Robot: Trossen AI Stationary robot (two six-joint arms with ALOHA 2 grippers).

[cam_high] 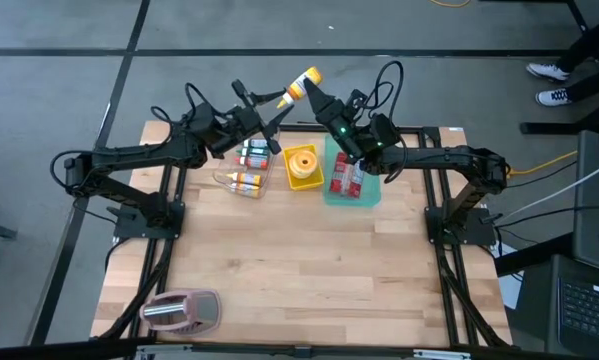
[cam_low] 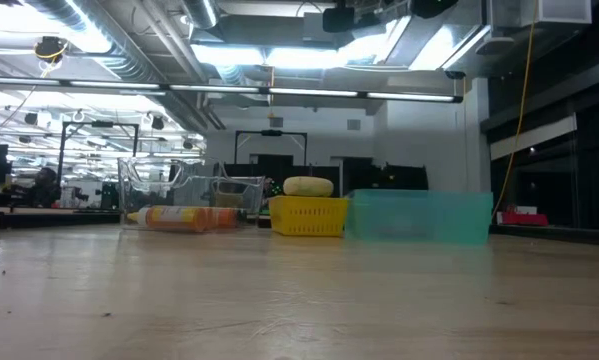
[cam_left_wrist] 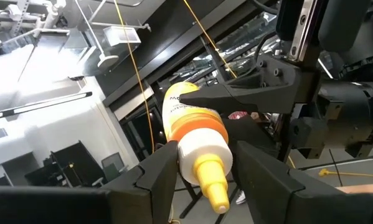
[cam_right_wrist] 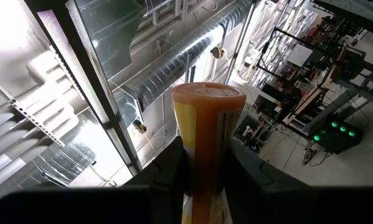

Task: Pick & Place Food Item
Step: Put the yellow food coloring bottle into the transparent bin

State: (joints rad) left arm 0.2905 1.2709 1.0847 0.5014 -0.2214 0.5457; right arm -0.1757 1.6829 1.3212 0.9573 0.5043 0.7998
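Mid-handover: the bottle [cam_high: 301, 82] is in the air at 12 o'clock off the table's far edge. Your right gripper [cam_high: 314, 95] clamps its body; your left gripper [cam_left_wrist: 202, 165] brackets the cap end, fingers not visibly pinching. Placement into the clear bin [cam_high: 245, 170] looks undone.

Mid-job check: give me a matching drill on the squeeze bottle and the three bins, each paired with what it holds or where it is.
Things:
1. squeeze bottle
2. yellow basket
3. teal bin
4. clear bin

States:
A. holds one round yellow item
B. holds small bottles lying down
C. up in the air, gripped by the right gripper
D. holds red packets

Pairs: 1-C, 2-A, 3-D, 4-B
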